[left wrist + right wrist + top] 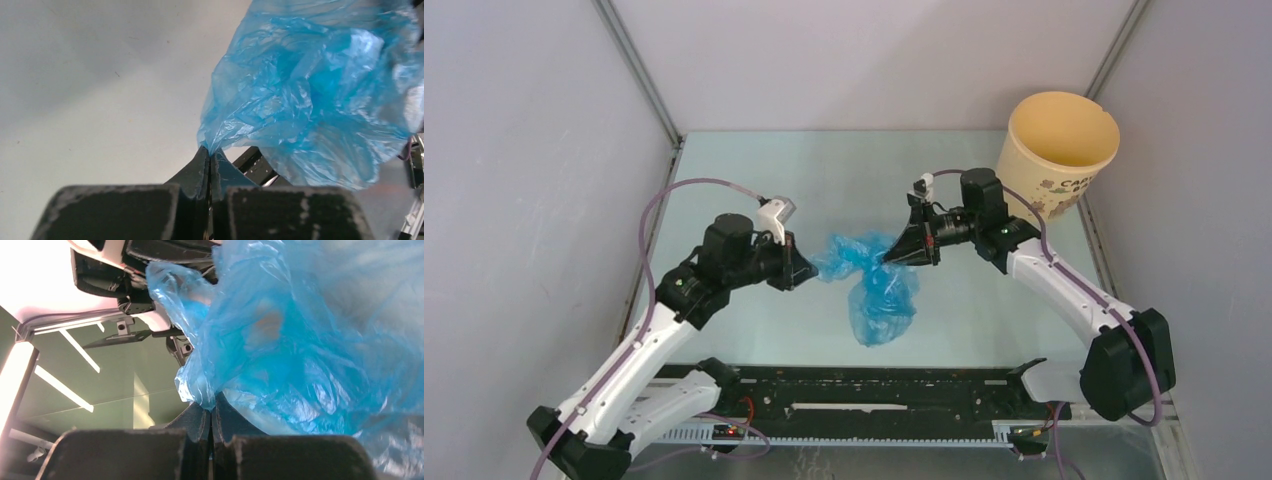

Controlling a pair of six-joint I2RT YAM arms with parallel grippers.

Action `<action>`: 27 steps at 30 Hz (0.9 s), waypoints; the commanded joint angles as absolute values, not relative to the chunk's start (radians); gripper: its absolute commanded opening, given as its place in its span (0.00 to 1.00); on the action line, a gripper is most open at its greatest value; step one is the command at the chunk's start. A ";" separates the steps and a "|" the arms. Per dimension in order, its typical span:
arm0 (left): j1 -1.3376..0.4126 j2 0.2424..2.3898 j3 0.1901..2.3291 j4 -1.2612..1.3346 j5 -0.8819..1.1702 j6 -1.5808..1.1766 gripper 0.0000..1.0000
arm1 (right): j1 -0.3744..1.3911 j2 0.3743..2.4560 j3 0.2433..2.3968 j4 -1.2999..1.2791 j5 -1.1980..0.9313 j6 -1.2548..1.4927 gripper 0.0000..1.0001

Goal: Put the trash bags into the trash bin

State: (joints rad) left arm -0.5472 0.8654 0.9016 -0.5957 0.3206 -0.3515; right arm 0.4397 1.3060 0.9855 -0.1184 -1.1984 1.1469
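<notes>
Trash bag (871,285), light-blue film, is stretched between the two pincers over the bench (754,180) in the top view. The left pincer (807,268) is clenched on one end and the right pincer (896,256) on the other, with slack drooping below both. The trash bin (1056,150) stands upright well beyond the right pincer, apart from the bag. Left wrist view: the left pincer (210,157) grips a pinch of film, and the crumpled trash bag (310,95) spreads ahead and to its right. Right wrist view: the right pincer (212,410) is likewise clamped on a fold, with film (310,340) filling the field ahead.
</notes>
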 commanded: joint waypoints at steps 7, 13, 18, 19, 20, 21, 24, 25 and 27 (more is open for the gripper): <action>-0.506 0.780 1.047 -0.720 0.214 -0.386 0.00 | 0.420 1.355 1.392 -1.043 -0.496 0.353 0.39; -0.491 0.922 1.159 -0.825 0.258 -0.535 0.00 | 0.534 1.320 1.442 -1.142 -0.170 0.344 0.69; -0.491 0.978 1.205 -0.801 0.330 -0.593 0.00 | 0.574 1.260 1.383 -0.997 -0.343 0.481 0.76; -0.491 0.966 1.194 -0.776 0.333 -0.595 0.00 | 0.578 1.246 1.349 -0.938 -0.390 0.522 0.77; -0.491 0.955 1.180 -0.754 0.345 -0.594 0.00 | 0.582 1.233 1.292 -0.873 -0.413 0.558 0.78; -0.491 0.945 1.166 -0.736 0.360 -0.592 0.00 | 0.584 1.227 1.251 -0.811 -0.425 0.587 0.78; -0.491 0.927 1.134 -0.715 0.405 -0.594 0.00 | 0.587 1.261 1.188 -0.684 -0.392 0.669 0.69; -0.491 0.921 1.124 -0.709 0.415 -0.599 0.00 | 0.597 1.287 1.167 -0.630 -0.391 0.695 0.67; -0.491 0.910 1.114 -0.703 0.421 -0.618 0.00 | 0.635 1.320 1.146 -0.521 -0.383 0.731 0.67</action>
State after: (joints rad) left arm -0.4957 0.9417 1.1481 -0.7559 0.3561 -0.5770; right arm 0.5842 1.2587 1.1843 -0.7998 -0.3843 0.6014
